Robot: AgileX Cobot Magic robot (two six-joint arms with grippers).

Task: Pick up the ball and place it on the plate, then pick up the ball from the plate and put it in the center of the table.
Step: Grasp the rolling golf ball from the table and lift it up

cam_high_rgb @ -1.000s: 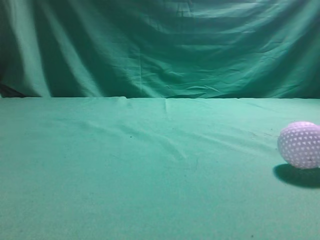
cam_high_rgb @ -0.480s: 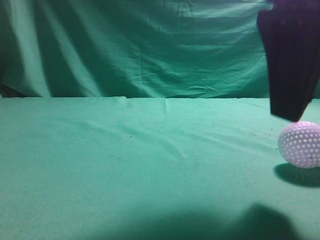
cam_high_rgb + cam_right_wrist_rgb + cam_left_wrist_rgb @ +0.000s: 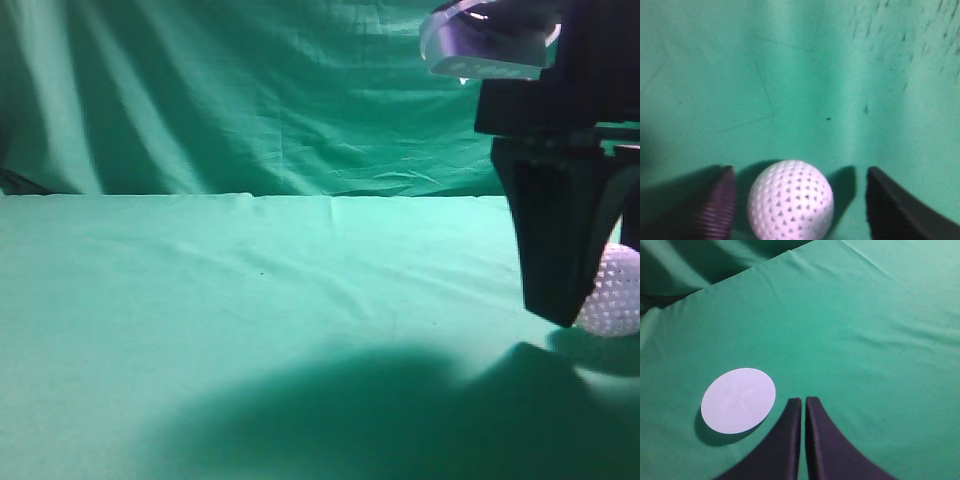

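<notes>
The light purple-pink dimpled ball [image 3: 612, 292] lies on the green table [image 3: 250, 300] at the far right of the exterior view, half hidden behind my right gripper's dark finger. In the right wrist view the ball [image 3: 790, 200] sits between the two spread fingers of my right gripper [image 3: 797, 200], with gaps on both sides. The right gripper is open. My left gripper [image 3: 803, 401] is shut and empty above the cloth. The round white plate [image 3: 738, 399] lies flat just left of its fingertips. The plate does not show in the exterior view.
A darker green curtain [image 3: 250, 90] hangs behind the table's far edge. The right arm's body [image 3: 545, 60] fills the upper right of the exterior view and casts a wide shadow [image 3: 380, 410] on the cloth in front.
The right gripper has come down from above into the exterior view and now straddles the ball. Its shadow has spread over the near cloth. The ball has stayed in place.
</notes>
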